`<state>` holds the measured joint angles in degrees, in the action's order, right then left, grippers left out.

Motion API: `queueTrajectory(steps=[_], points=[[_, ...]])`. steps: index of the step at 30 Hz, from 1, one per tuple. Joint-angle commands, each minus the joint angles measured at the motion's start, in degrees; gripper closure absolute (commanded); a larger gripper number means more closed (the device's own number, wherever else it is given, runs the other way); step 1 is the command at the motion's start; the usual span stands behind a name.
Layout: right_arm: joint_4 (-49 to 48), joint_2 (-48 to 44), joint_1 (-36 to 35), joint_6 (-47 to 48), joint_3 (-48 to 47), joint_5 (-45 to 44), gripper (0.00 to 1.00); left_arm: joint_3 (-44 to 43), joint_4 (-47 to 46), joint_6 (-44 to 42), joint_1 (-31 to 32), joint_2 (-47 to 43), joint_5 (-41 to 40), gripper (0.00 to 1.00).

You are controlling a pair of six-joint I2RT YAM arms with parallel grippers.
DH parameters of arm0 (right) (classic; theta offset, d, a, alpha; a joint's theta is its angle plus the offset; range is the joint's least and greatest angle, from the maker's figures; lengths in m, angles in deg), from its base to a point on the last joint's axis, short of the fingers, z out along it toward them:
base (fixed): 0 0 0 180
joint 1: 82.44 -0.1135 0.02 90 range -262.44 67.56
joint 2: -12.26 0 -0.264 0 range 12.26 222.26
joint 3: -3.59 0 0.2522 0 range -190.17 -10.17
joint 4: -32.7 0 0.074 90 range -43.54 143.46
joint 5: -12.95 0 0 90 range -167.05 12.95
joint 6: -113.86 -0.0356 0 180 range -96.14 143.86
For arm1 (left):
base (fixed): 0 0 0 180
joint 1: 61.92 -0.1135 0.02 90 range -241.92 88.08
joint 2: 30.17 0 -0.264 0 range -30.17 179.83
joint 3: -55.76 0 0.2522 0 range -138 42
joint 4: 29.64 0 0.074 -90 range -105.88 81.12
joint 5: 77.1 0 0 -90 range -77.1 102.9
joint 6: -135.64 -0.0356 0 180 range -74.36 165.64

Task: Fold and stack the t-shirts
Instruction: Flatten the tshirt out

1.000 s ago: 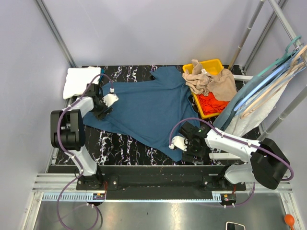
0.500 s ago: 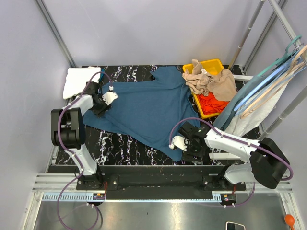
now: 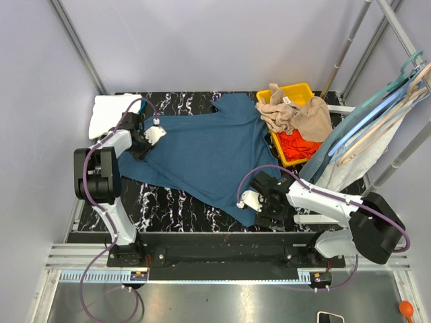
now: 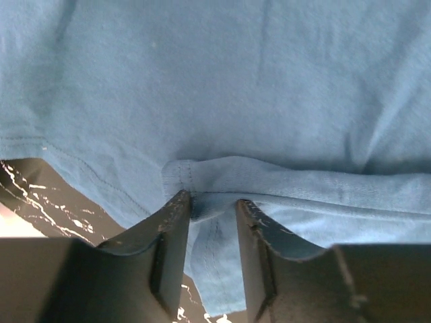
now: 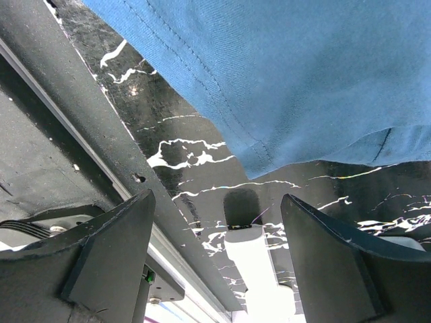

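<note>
A large dark teal-blue t-shirt (image 3: 209, 151) lies spread over the black marble table (image 3: 168, 198). My left gripper (image 3: 138, 145) is at its hem, closing on a fold of the blue cloth (image 4: 215, 222). My right gripper (image 3: 262, 212) is open and empty just off the shirt's near sleeve end (image 5: 269, 161), above the table's front edge. A white t-shirt (image 3: 111, 111) lies folded at the back left. Tan t-shirts (image 3: 293, 114) and a red-orange one (image 3: 296, 142) sit in the yellow bin (image 3: 300, 91).
Pale blue and beige clothes hangers (image 3: 377, 124) lean on a rack at the right, over white cloth (image 3: 340, 171). A metal rail (image 5: 87, 141) runs along the table's front edge below my right gripper.
My left gripper has moved a little toward the back left. The right arm has barely moved.
</note>
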<state>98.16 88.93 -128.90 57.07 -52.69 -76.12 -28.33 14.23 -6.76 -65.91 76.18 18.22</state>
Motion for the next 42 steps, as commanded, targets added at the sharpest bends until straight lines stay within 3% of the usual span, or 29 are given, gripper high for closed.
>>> queueTrajectory(steps=[1, 6, 7, 11, 29, 42], points=[[-0.9, -0.11, -0.3, -0.69, -1.07, -0.58, 0.16, -3.59, -0.66, 0.9, -0.4, 1.14, 1.53, 0.66], [-1.16, 0.07, -0.3, -0.78, -0.98, -0.58, 0.16, -4.38, -0.66, 1.51, -0.32, 1.59, 1.62, 0.83], [-1.17, 0.07, -0.3, -0.87, -0.9, -0.58, 0.16, -4.38, -0.66, 1.77, -0.4, 1.58, 1.88, 0.9], [-1.52, -0.2, -0.3, -0.96, -0.55, -2.16, 0.17, -3.94, -0.66, 2.57, -0.4, -0.25, 1.97, 1.0], [-0.11, -2.75, -0.3, -0.34, -1.07, -1.46, 0.14, 6.95, 1.71, 2.48, 0.56, -19.93, 0.48, 1.0], [-4.15, 1.12, -0.39, 0.98, -1.95, 0.29, 0.16, 13.63, 2.41, 0.99, 1.53, -27.86, -1.63, 1.0]])
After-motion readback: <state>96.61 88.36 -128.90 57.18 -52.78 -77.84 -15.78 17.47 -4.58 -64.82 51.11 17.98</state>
